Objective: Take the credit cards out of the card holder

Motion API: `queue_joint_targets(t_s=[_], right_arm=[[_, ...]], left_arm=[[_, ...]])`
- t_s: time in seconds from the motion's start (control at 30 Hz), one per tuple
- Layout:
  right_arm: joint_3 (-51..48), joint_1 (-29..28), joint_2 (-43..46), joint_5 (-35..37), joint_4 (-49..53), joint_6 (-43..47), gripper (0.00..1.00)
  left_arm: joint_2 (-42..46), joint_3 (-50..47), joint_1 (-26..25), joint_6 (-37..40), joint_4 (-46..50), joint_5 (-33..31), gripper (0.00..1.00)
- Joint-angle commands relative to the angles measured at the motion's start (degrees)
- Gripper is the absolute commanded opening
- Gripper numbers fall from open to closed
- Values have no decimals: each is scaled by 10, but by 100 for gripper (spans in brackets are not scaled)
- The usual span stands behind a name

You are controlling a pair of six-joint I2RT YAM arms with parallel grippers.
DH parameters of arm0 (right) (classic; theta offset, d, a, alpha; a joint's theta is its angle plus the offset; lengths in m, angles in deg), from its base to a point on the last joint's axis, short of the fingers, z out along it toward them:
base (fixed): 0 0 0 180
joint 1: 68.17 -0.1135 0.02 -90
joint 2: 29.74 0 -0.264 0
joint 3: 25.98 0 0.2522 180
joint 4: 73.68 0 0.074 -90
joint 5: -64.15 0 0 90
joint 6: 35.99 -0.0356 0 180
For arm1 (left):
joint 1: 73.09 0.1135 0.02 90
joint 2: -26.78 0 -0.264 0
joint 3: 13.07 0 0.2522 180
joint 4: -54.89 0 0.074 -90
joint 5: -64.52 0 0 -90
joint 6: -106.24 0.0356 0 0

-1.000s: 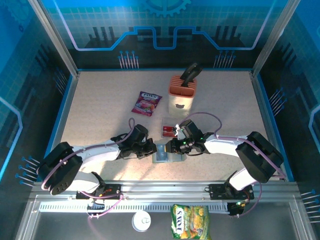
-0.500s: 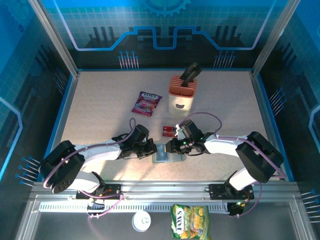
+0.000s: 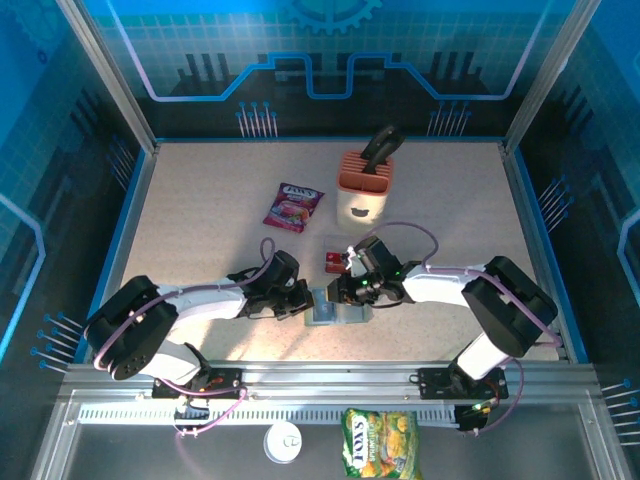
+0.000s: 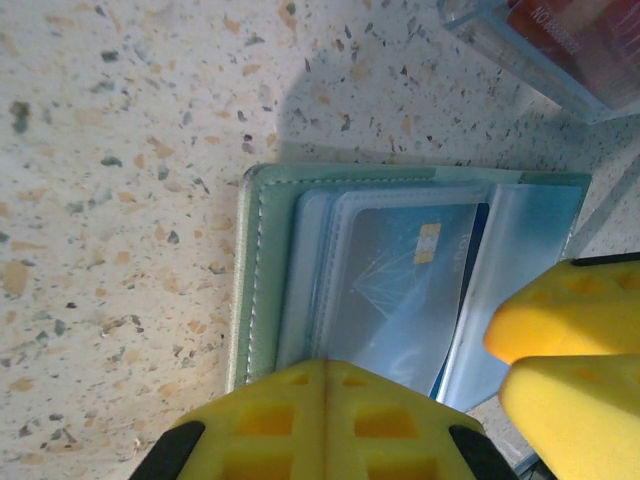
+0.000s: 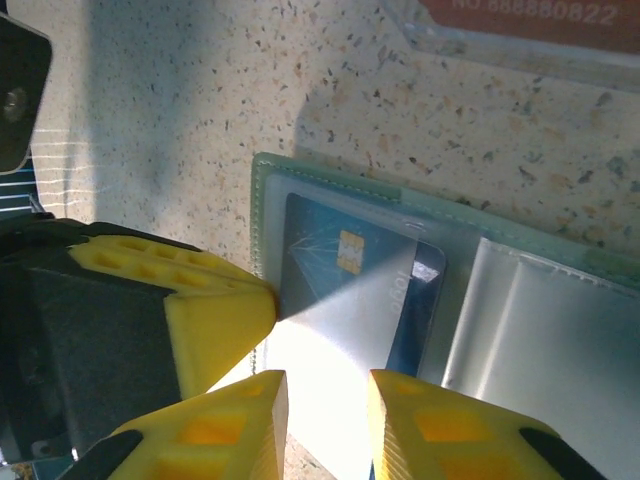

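From above, you see the card holder (image 3: pixel 335 312) lying open on the table (image 3: pixel 200 200), near the front, in the middle. Your left gripper (image 3: pixel 303 298) touches its left side. Your right gripper (image 3: pixel 347 290) sits at its far edge. The red cards (image 3: pixel 335 262) lie just beyond it.

From the left wrist, your left gripper (image 4: pixel 322 380) has its fingers pressed tight together, over one edge of the card holder (image 4: pixel 250 290). A blue card (image 4: pixel 410 275) sits in a clear pocket inside.

From the right wrist, your right gripper (image 5: pixel 327 395) has its fingers a little apart, right at the edge of the blue card (image 5: pixel 345 265). Bright light fills the gap, so you cannot tell if they pinch the card.
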Motion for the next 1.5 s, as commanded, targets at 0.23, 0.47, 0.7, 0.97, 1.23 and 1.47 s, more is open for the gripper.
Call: queue_joint_targets(t_s=[0.23,0.47,0.7,0.97,1.23,1.47], right_arm=[[5,-8,-34,-19,-26,-6,25],[3,-9,-51,-30,-39,-17,24],[2,-17,-58,-42,-54,-24,21],[9,-18,-39,17,31,-2,25],[32,-18,-30,45,90,25,25],[46,-20,-23,55,118,40,25]], left_arm=[[-9,2,3,3,32,-21,0],[-6,-4,3,0,30,-21,0],[-5,-7,3,-1,26,-20,0],[1,-11,4,-1,30,-25,0],[0,-16,3,1,31,-24,0],[-1,-17,4,1,29,-25,0]])
